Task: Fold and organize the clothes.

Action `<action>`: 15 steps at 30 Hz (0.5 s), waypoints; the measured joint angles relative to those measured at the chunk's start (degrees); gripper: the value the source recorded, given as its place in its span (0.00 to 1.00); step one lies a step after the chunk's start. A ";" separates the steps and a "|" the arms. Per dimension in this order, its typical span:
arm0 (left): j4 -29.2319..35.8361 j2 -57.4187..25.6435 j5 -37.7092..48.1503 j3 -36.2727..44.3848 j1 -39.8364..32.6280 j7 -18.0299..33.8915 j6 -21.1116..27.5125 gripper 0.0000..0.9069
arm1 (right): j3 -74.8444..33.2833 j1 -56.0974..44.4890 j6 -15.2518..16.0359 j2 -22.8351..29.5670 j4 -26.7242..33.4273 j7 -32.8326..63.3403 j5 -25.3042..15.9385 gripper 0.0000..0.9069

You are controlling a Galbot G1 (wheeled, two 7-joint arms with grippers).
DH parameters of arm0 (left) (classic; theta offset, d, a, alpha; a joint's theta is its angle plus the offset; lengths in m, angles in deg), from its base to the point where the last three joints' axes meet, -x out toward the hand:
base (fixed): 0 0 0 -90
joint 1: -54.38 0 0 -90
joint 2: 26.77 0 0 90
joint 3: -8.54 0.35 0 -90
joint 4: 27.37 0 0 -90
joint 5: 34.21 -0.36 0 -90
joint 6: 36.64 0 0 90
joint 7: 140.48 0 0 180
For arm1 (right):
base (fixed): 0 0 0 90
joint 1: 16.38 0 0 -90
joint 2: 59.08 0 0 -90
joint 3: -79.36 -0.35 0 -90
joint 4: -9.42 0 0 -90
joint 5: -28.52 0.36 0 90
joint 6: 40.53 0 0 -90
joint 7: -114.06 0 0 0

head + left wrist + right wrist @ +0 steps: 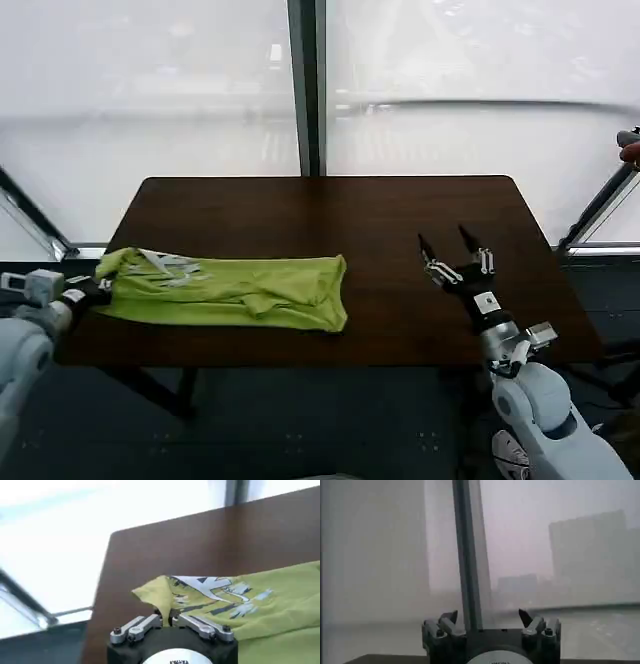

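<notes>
The clothes are one lime-green T-shirt lying folded into a long band across the left half of the dark brown table, white print up near its left end. My left gripper is at the table's left edge, shut on that end of the T-shirt; in the left wrist view a fold of green cloth is pinched between the fingertips of my left gripper. My right gripper hovers open over the table's right side, well clear of the shirt, fingers pointing away from me; the right wrist view shows my right gripper with nothing in it.
A large frosted window with a dark vertical mullion stands behind the table. Bare tabletop lies between the shirt's right end and my right gripper. A person's hand shows at the far right edge, away from the table.
</notes>
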 joint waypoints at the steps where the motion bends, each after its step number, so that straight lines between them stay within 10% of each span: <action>1: 0.54 0.25 1.61 -0.84 0.32 0.98 0.00 0.00 | 0.11 0.08 0.10 0.21 -0.01 0.13 -0.14 0.97; 15: 9.28 11.08 28.38 5.62 -4.45 12.55 -0.06 0.00 | -3.36 -4.78 1.06 2.82 -2.75 1.11 -1.89 0.97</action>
